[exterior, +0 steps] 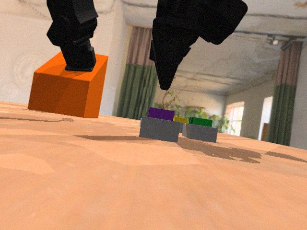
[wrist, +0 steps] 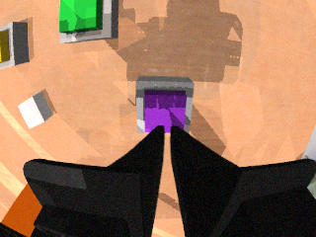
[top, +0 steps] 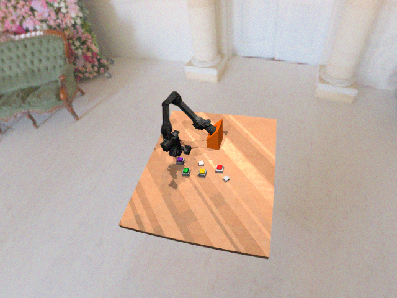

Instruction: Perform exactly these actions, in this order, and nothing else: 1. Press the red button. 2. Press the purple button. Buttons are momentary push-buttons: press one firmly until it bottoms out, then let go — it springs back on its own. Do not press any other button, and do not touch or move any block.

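Directly above the raised purple button (exterior: 161, 113) in its grey housing, the tool (exterior: 164, 86) hovers, narrowly shut and holding nothing.

My purple button (wrist: 165, 110) sits raised in its grey base; my red button (top: 219, 167) sits far along the row.

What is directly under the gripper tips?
The purple button sits beneath the shut gripper, with a clear gap between them in the exterior view. Its cap stands raised above the grey housing. The fingers hide the board just behind the button.
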